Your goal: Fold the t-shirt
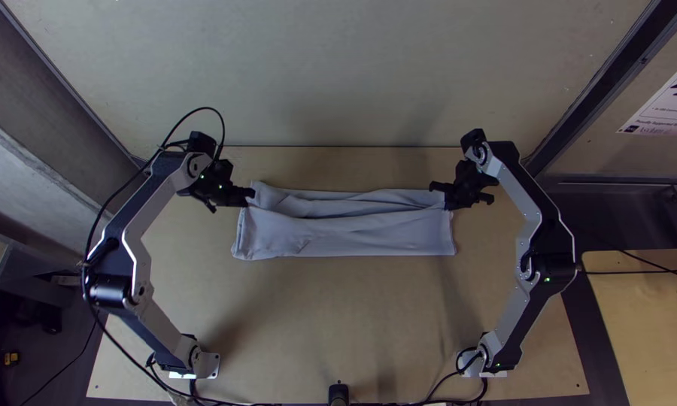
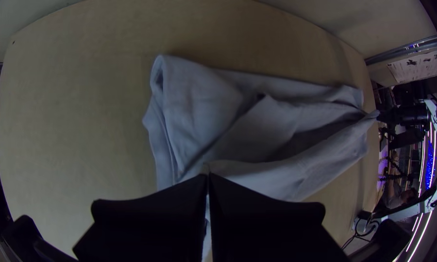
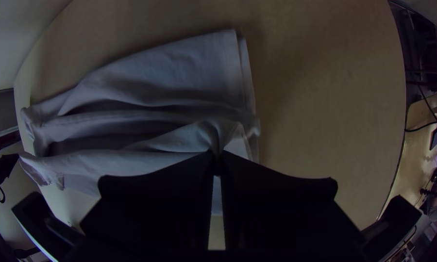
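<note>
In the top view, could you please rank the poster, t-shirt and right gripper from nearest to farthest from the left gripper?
1. T-shirt, in the left gripper.
2. Right gripper, at the t-shirt's other end.
3. Poster, far right.

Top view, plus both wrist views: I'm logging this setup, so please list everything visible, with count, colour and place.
Folded cloth t-shirt: one, pale grey, a creased strip across the table
Light wooden table: one, tan, under the shirt
Smooth flat panel: one, pale, beyond the table
Printed sheet: one, white, upper right
Wooden side surface: one, tan, lower right
Cables: several, black, by both arms
Left gripper, right gripper: two, black, pinching the shirt near its opposite ends
</note>
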{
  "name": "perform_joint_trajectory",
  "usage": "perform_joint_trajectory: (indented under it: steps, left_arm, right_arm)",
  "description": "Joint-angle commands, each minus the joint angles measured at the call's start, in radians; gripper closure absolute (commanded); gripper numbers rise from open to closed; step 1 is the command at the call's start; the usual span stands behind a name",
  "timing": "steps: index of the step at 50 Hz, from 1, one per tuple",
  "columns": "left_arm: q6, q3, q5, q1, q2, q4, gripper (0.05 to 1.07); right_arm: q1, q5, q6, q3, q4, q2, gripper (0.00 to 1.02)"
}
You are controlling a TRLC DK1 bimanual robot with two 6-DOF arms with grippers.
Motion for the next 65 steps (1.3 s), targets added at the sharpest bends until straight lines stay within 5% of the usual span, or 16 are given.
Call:
perform_joint_trajectory:
  steps: [1, 15, 18, 20, 24, 30, 35, 65]
  left_arm:
    - [0.027, 0.090, -0.005, 0.017, 0.079, -0.014, 1.04]
    - [0.027, 0.201, -0.028, 0.031, 0.244, 0.021, 1.04]
    - [0.008, 0.195, -0.032, 0.034, 0.263, 0.061, 1.04]
    - [0.001, 0.190, -0.046, 0.035, 0.273, 0.090, 0.86]
    - [-0.030, 0.189, -0.055, 0.043, 0.301, 0.109, 0.06]
    - [-0.073, 0.162, -0.054, 0.050, 0.301, 0.172, 0.10]
    - [-0.082, 0.127, -0.054, 0.055, 0.278, 0.204, 0.09]
    - [-0.122, -0.098, 0.210, 0.179, 0.049, 0.213, 0.10]
  right_arm:
    - [-0.009, 0.011, 0.025, 0.053, -0.008, 0.049, 0.99]
    - [-0.018, 0.042, 0.022, 0.116, 0.012, 0.169, 0.99]
    - [-0.020, 0.061, 0.021, 0.119, 0.043, 0.178, 0.91]
    - [-0.020, 0.073, 0.021, 0.121, 0.055, 0.184, 0.79]
    - [-0.023, 0.093, 0.005, 0.121, 0.083, 0.186, 0.49]
    - [-0.029, 0.123, -0.044, 0.113, 0.081, 0.175, 0.16]
    - [-0.046, 0.163, -0.073, 0.111, 0.084, 0.146, 0.09]
    - [-0.193, 0.202, -0.102, 0.061, 0.120, -0.143, 0.04]
